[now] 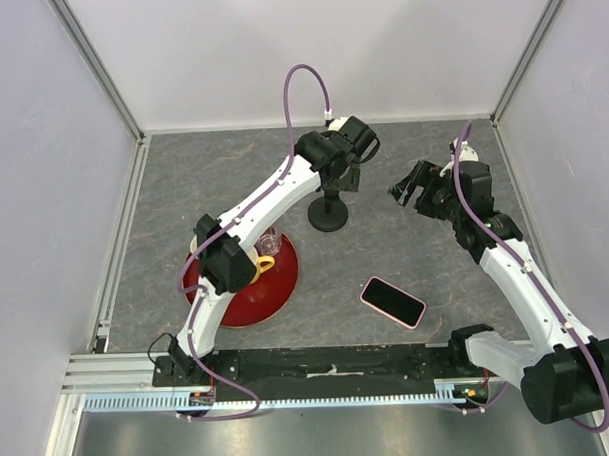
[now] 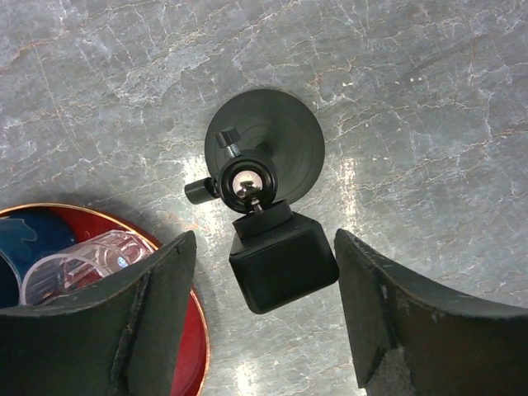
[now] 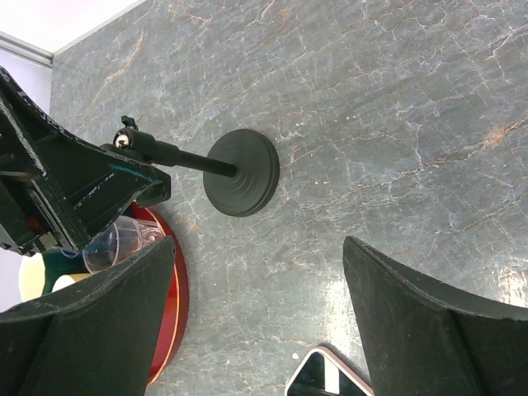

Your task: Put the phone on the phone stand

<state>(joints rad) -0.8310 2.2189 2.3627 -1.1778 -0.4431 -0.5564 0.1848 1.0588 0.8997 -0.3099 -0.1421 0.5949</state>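
Note:
The phone (image 1: 393,301), black screen with a pink rim, lies flat on the grey table near the front; a corner of it shows in the right wrist view (image 3: 330,379). The black phone stand (image 1: 328,215) stands upright at mid table on its round base (image 2: 276,132). My left gripper (image 1: 348,171) hovers over it, and its open jaws (image 2: 265,239) flank the square clamp head (image 2: 283,262) with a gap on each side. My right gripper (image 1: 408,189) hangs open and empty in the air to the stand's right (image 3: 258,243), well above the phone.
A red round tray (image 1: 257,290) sits left of the stand, holding a clear cup (image 2: 91,260) and a yellow mug (image 1: 266,261). White walls enclose the table on three sides. The arm bases stand along the front rail.

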